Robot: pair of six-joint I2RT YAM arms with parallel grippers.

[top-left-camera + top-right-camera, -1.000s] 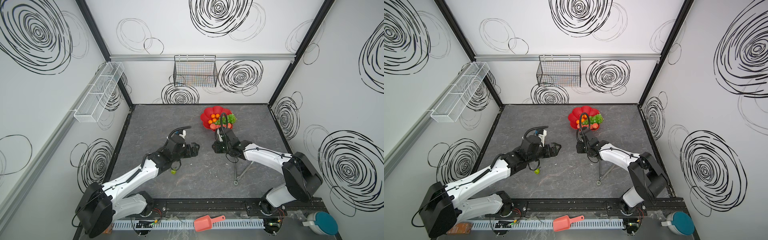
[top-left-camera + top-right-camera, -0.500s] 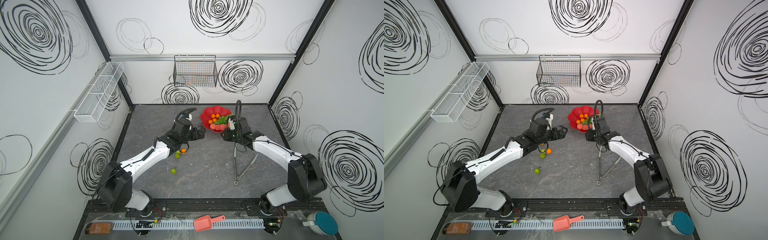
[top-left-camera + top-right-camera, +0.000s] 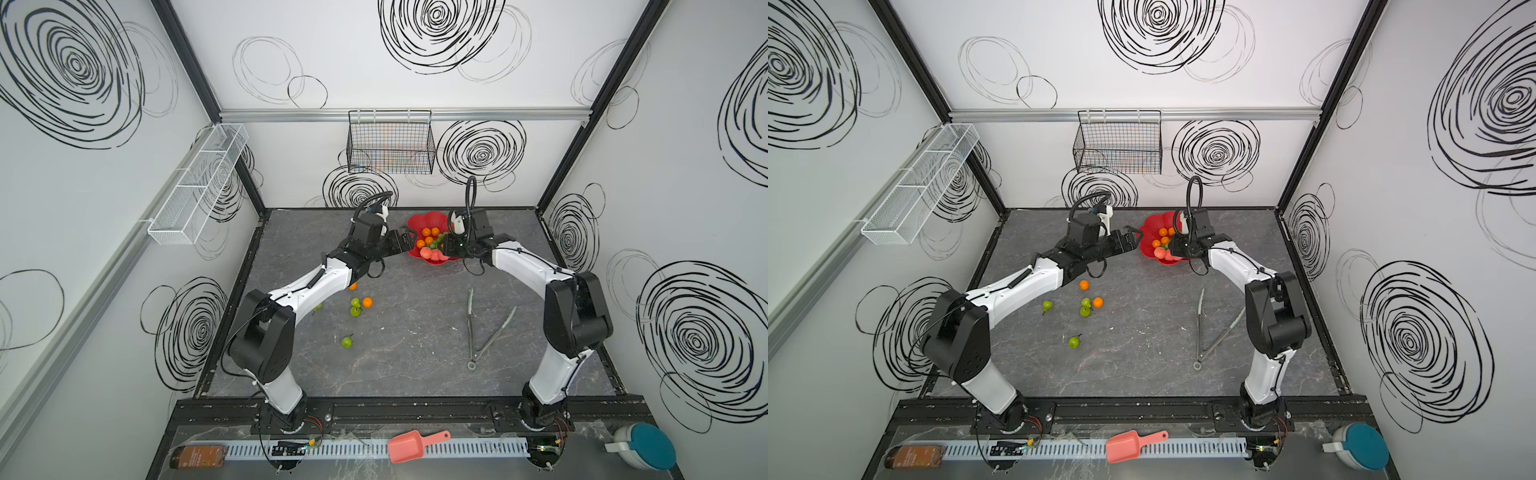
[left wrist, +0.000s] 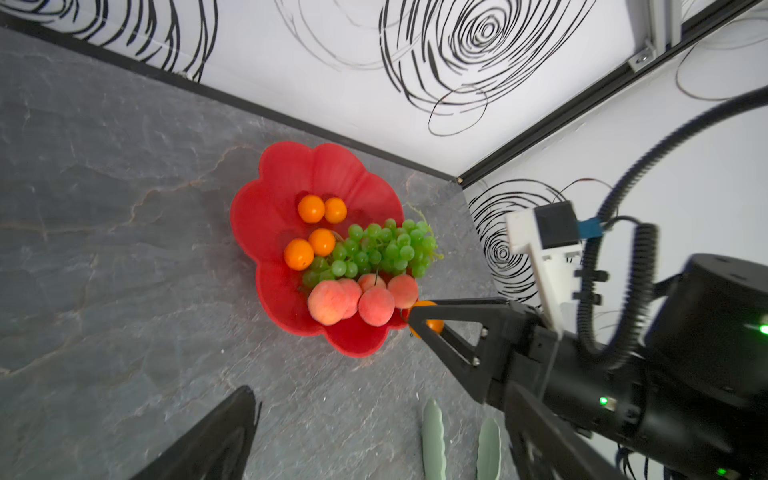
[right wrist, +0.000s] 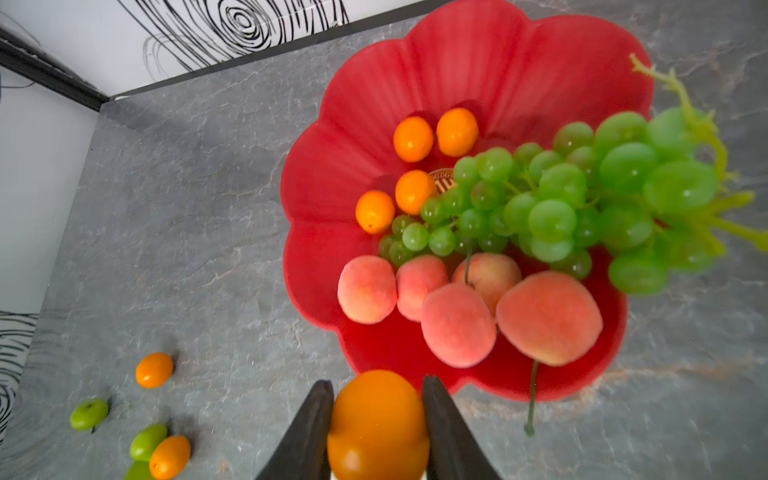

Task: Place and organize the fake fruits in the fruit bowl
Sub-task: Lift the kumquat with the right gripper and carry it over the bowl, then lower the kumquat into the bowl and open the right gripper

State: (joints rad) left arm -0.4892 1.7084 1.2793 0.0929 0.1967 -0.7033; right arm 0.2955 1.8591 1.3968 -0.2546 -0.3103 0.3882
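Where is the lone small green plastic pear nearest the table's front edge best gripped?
Probably pinch the green pear across its round body, straight down from above: it lies alone on the grey table, clear all round, and its thin stem pokes sideways, too slight to hold.

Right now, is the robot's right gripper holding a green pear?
No, the right gripper is shut on a small orange near the red fruit bowl's rim.

Left arm and right arm — glossy white shells between chunky black joint housings; a ribbed black cable loops over a white camera mount with a blue plug, green lights glow, silver screws stud the black triangular fingers
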